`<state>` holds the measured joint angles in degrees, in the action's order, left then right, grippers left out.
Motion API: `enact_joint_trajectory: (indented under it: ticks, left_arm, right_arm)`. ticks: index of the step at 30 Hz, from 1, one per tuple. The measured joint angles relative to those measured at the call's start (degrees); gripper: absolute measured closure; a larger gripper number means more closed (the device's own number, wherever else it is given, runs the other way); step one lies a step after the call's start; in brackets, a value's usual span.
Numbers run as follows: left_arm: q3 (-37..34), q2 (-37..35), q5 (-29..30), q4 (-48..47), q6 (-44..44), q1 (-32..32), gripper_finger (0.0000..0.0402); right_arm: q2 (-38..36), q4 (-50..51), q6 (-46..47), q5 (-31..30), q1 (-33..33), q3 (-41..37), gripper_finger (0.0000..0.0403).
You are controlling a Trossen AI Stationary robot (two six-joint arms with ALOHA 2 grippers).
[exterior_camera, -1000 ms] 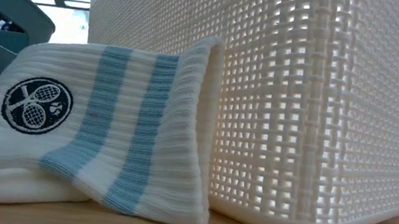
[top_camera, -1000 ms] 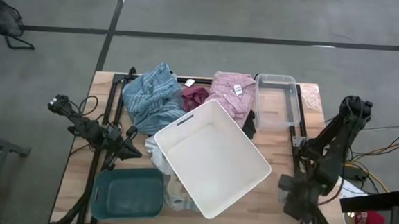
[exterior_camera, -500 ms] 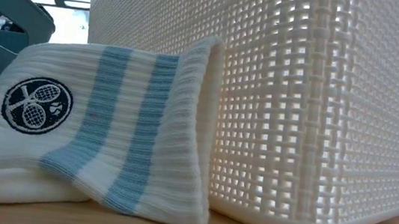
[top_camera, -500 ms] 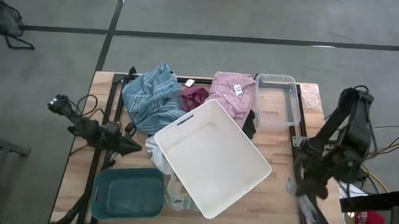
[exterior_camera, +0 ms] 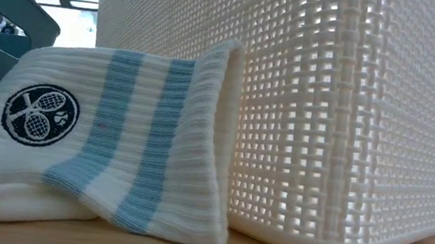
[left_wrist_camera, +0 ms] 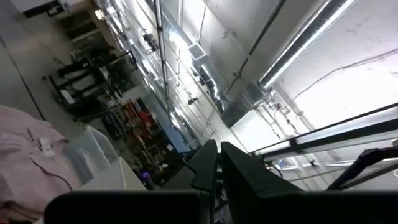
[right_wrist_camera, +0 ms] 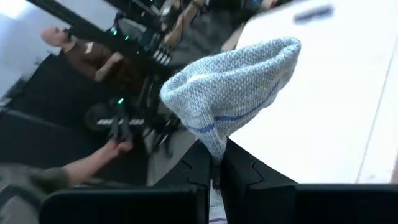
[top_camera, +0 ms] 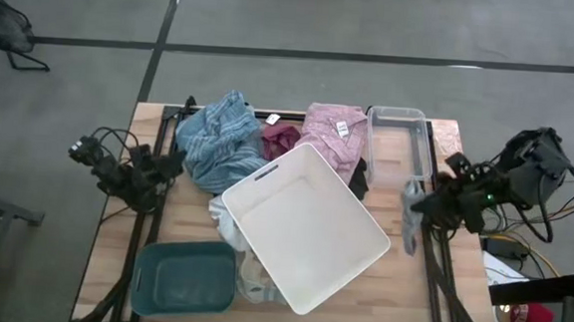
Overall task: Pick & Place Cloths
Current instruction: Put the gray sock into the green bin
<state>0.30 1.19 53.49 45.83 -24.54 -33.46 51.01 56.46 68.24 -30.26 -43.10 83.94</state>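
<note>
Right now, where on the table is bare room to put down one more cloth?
Bare wood shows between the white basket and the table's right edge, and left of the teal bin. The back is crowded: blue striped cloth, maroon cloth, pink cloth, clear bin. The right gripper holds a grey cloth.

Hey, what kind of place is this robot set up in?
Probably a workshop or warehouse-style lab: bare concrete floor around the table, exposed ceiling ducts and strip lights, stocked shelving behind.
</note>
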Motion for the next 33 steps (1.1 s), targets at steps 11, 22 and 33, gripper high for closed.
enact_joint_trajectory:
  ticks: [11, 22, 33]
  left_arm:
    - [6.9, 12.6, -4.1, -1.1, -7.0, 0.0, 0.0374]
    - [13.4, 22.1, 4.3, -0.7, -3.4, 0.3, 0.0374]
    - [19.8, 31.6, 5.9, -0.9, 2.0, 0.5, 0.0350]
  right_arm:
    - [7.6, -0.3, -13.1, 0.1, 11.9, 1.0, 0.0390]
    - [13.8, -3.7, -17.7, 0.3, 22.4, 1.0, 0.0390]
    - [17.4, -14.4, -23.6, 0.8, 27.8, 1.0, 0.0390]
